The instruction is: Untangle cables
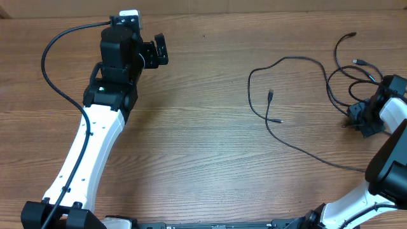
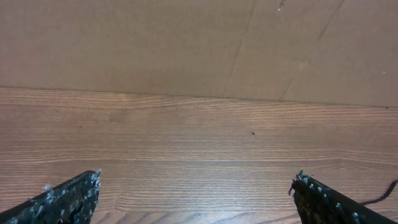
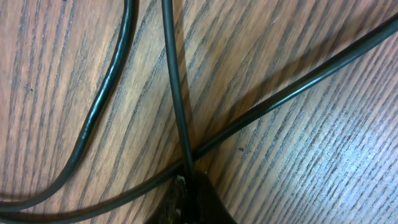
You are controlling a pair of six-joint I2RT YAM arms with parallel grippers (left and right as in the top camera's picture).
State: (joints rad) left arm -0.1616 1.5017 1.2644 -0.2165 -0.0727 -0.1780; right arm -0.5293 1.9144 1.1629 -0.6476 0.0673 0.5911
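Note:
Thin black cables (image 1: 289,60) lie spread over the right half of the wooden table. One runs in a wide loop with small plug ends (image 1: 271,95) near the middle, and the others overlap in a tangle (image 1: 353,73) at the far right. My right gripper (image 1: 355,118) sits at the lower edge of that tangle. In the right wrist view it (image 3: 186,185) is shut on a cable (image 3: 174,81) that runs straight up from its tips, crossing another cable (image 3: 298,87). My left gripper (image 1: 159,51) hovers open at the back left, far from the cables; its fingers (image 2: 74,196) hold nothing.
A brown cardboard wall (image 2: 186,43) borders the table's far edge. The left arm's own thick black cable (image 1: 51,70) loops at the far left. A third cable (image 3: 109,87) curves close beside the right gripper.

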